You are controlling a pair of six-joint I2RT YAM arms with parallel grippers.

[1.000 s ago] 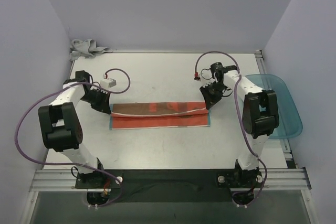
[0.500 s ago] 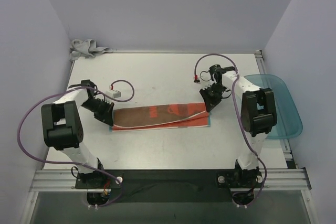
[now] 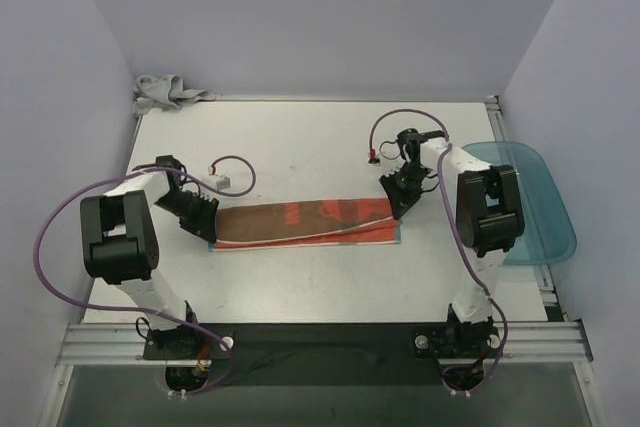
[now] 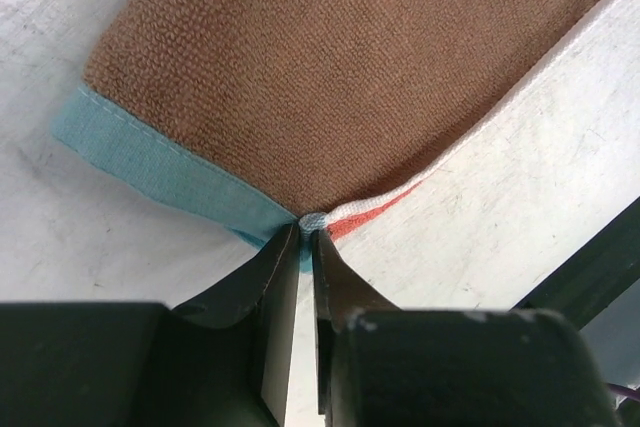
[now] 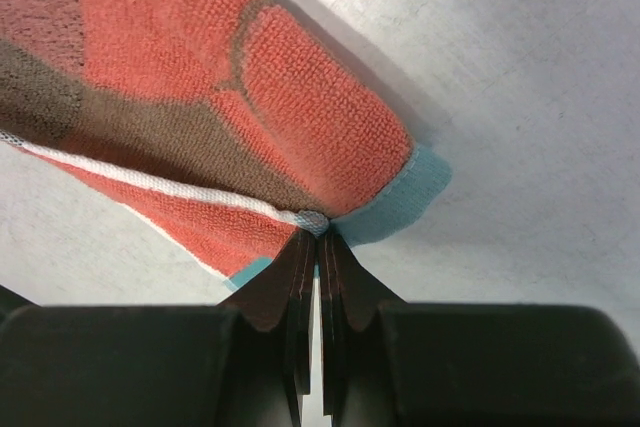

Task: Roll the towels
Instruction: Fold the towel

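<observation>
The rust-brown towel (image 3: 300,222) lies folded lengthwise across the middle of the table, orange-red patches and a teal hem showing. My left gripper (image 3: 210,222) holds its left end: in the left wrist view the jaws (image 4: 306,232) stand a thin slit apart, with the white-hemmed corner of the towel (image 4: 330,77) bunched at their tips. My right gripper (image 3: 397,209) is shut on the right end, and the right wrist view shows the tips (image 5: 318,237) pinching the towel's (image 5: 250,97) corner. The light grey towel (image 3: 165,92) sits crumpled at the table's back left corner.
A translucent teal tray (image 3: 535,202) rests off the table's right edge, beside the right arm. Purple cables loop over the table by each wrist, with a small white plug (image 3: 218,175) near the left gripper. Walls close in on the left, back and right.
Both grippers have brought the towel's upper layer toward the near side and down over the lower one. The left gripper swung nearer and its jaws have eased slightly apart.
</observation>
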